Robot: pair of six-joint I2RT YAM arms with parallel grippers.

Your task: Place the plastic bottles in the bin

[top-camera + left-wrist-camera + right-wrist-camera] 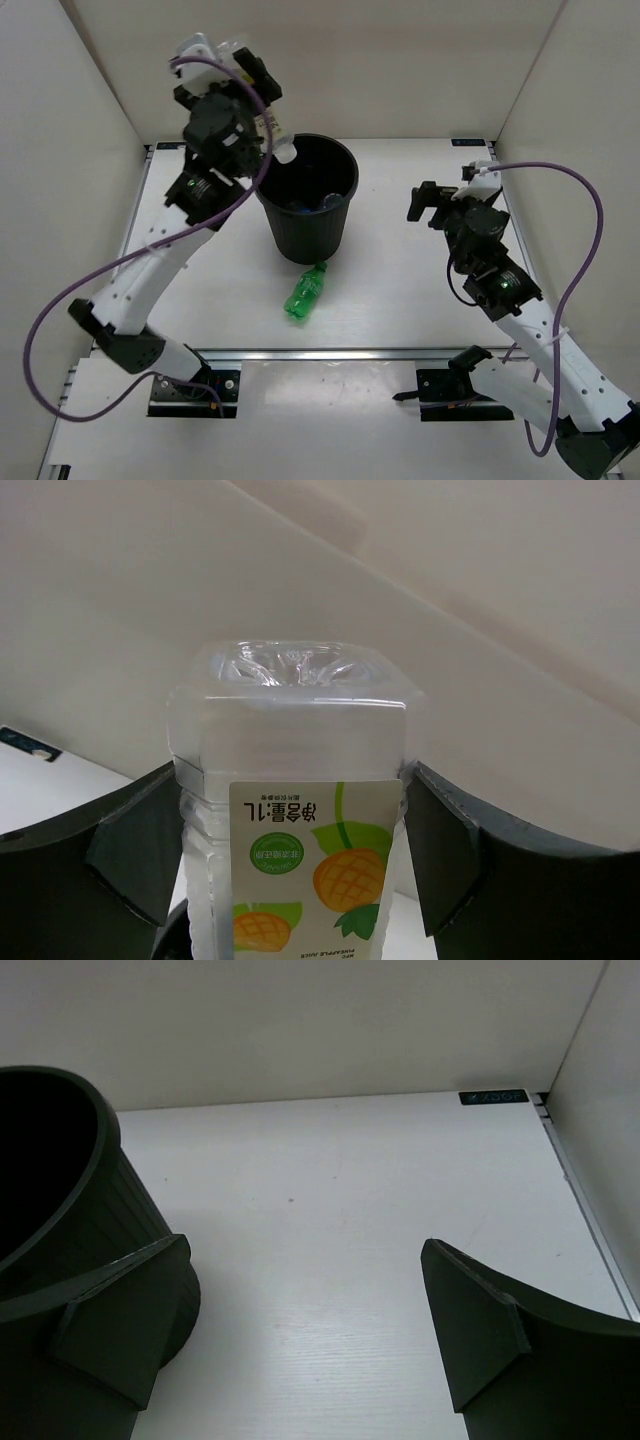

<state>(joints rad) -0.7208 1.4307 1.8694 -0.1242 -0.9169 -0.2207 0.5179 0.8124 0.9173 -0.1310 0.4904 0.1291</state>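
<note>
Top view: the left hand (pixel 258 90) grasps the yellow-orange-label bottle (pixel 277 130), cap down, over the left rim of the bin (pixel 305 235). Released here, it may hit the rim and fall outside. The green bottle (pixel 305 293) lies on the tabletop (pixel 400 290) beside the bin.

Left wrist: the pads (pixel 130 850) touch the bottle's sides.

Right wrist: the right hand (pixel 300 1330), spread and empty, faces the back wall, with the bin off to the left.

Robot lab test cell. I'm bolted on black mounts (pixel 185 392) beside a metal rail (pixel 330 355) at the near edge of a plain white table (pixel 400 290). Blank white panel walls (pixel 60 150) box it in on three sides. Purple cables (pixel 592 240) loop loose off both my arms.
</note>
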